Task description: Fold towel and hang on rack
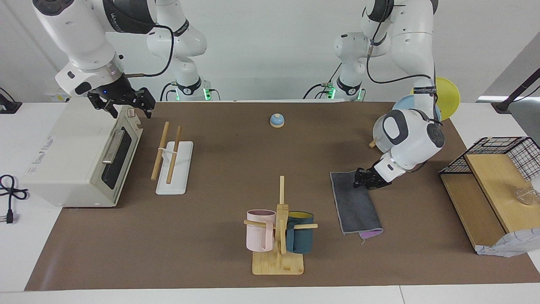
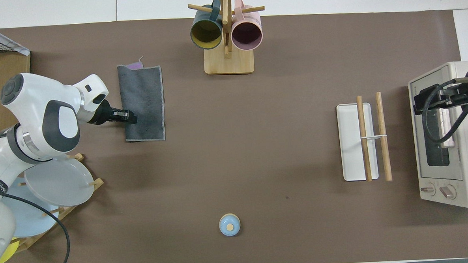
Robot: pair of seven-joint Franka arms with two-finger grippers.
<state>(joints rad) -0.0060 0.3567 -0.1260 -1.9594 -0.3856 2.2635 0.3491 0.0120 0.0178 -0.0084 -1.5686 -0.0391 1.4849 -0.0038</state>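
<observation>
The towel (image 1: 356, 204) lies flat on the brown mat, folded into a narrow strip with its dark grey face up and a purple corner showing at the end farthest from the robots. It also shows in the overhead view (image 2: 144, 104). My left gripper (image 1: 359, 180) is down at the towel's long edge toward the left arm's end of the table, over its nearer half (image 2: 132, 117). The rack (image 1: 177, 177), two wooden rods on a white base, stands bare beside the oven (image 2: 351, 142). My right gripper (image 1: 130, 112) waits open and empty above the oven (image 2: 422, 103).
A white toaster oven (image 1: 80, 156) stands at the right arm's end. A bamboo stand with two mugs (image 1: 278, 228) is beside the towel, farther from the robots. A blue bell (image 1: 277, 120) sits near the robots. Plates in a wooden holder (image 2: 58, 182) and a wire shelf (image 1: 498, 177) crowd the left arm's end.
</observation>
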